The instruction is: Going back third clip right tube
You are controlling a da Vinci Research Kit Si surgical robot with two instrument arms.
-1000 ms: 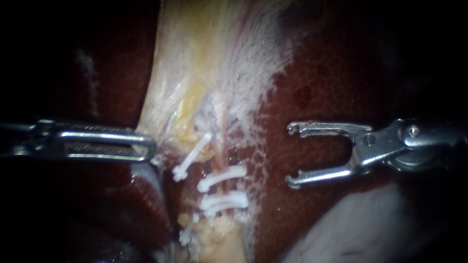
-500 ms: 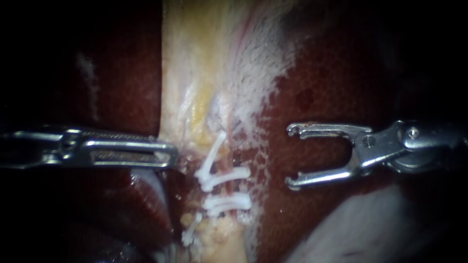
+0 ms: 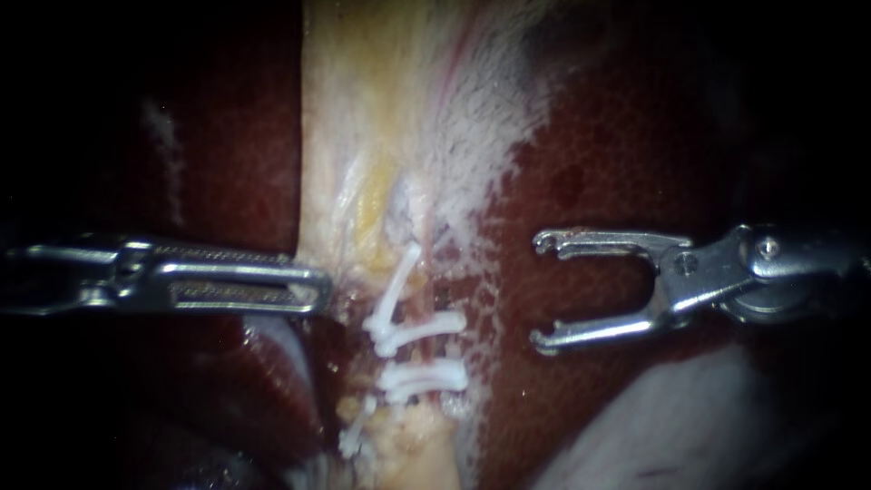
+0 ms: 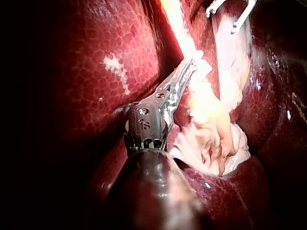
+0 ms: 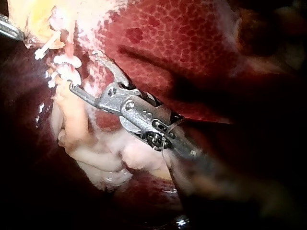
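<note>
White clips (image 3: 419,328) sit stacked across the right tube (image 3: 423,356), so the clipping looks done. What is left, I judge, is only the retreat. The right tool (image 3: 542,290) hangs empty over the liver (image 3: 599,163), jaws wide and well apart from the clips, with open room behind it. The left tool (image 3: 324,289) is closed on the edge of the pale tissue (image 3: 363,136), just beside the clips.

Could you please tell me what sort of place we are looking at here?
Likely a surgical bench setup: the left instrument grips pale tissue, the right instrument hangs open, over dark red liver, with white clips on a tube.
</note>
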